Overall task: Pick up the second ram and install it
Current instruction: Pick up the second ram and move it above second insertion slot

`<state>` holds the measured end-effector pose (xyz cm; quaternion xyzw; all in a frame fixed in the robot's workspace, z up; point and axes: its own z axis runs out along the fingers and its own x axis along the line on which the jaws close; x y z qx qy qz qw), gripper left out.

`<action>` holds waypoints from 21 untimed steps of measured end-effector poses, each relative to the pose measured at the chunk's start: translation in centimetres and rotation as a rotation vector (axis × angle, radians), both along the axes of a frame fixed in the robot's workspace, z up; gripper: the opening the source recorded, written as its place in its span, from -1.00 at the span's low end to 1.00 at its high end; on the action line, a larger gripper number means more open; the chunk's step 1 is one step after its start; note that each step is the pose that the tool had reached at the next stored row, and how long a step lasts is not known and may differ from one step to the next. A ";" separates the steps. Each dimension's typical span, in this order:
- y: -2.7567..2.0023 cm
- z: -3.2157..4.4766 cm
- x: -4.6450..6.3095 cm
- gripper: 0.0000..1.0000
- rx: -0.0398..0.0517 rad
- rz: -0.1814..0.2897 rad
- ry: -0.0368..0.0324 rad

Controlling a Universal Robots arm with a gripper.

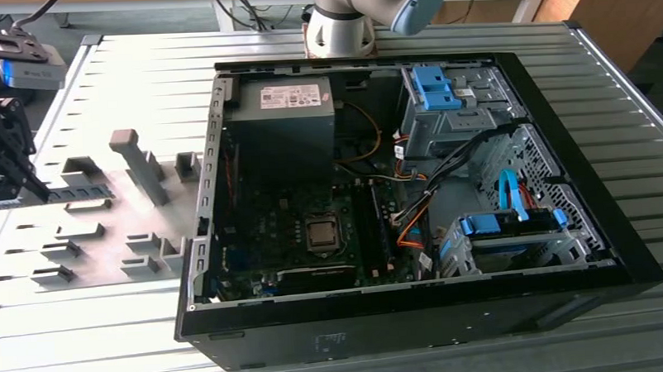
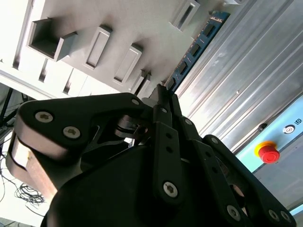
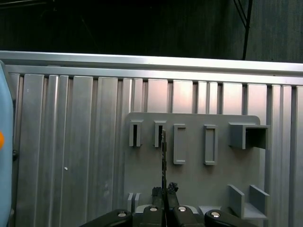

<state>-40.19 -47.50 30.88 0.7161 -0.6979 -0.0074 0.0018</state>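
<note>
1. Half done at most, by the look of it: pinches the ram [image 2: 194, 49] in the gripper [image 2: 163, 92], jaws drawn narrow about its middle, already lifted into the air.
2. Appears to hang in the gripper above the grey holder plate [image 3: 189, 189], clear of the blocks [image 3: 160, 135]; sits at the exterior view's left, well apart from the computer case [image 1: 425, 319].
3. Could slip or twist: grips just near the middle, leaving both ends unsupported, so risks pivoting in the pinch on any jolt or quick swing.
4. Could snag: if carried too low, may catch the far end on the blocks, flexing the board or dragging the plate across the table [image 1: 95, 351].
5. Could foul the cables [image 1: 415, 212] lying just beside the memory slots [image 1: 368, 226] inside the case; may knock the ram askew before seating.
6. Could seat badly: if brought down skewed or turned the wrong way round, may jam in the slot instead of clicking home, straining contacts and latches.
</note>
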 end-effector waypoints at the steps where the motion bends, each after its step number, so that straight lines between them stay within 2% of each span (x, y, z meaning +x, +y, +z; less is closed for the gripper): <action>1: 0.00 0.05 0.0 -0.72 -0.0001 0.000 0.0001; 8: 0.01 0.10 0.0 -0.72 -0.0029 0.000 0.0002; 10: 0.03 0.22 0.0 -0.72 -0.0125 0.000 0.0002; 18: 0.04 0.23 0.0 -0.72 -0.0163 0.000 0.0001; 21: 0.06 0.29 0.0 -0.72 -0.0220 0.000 0.0001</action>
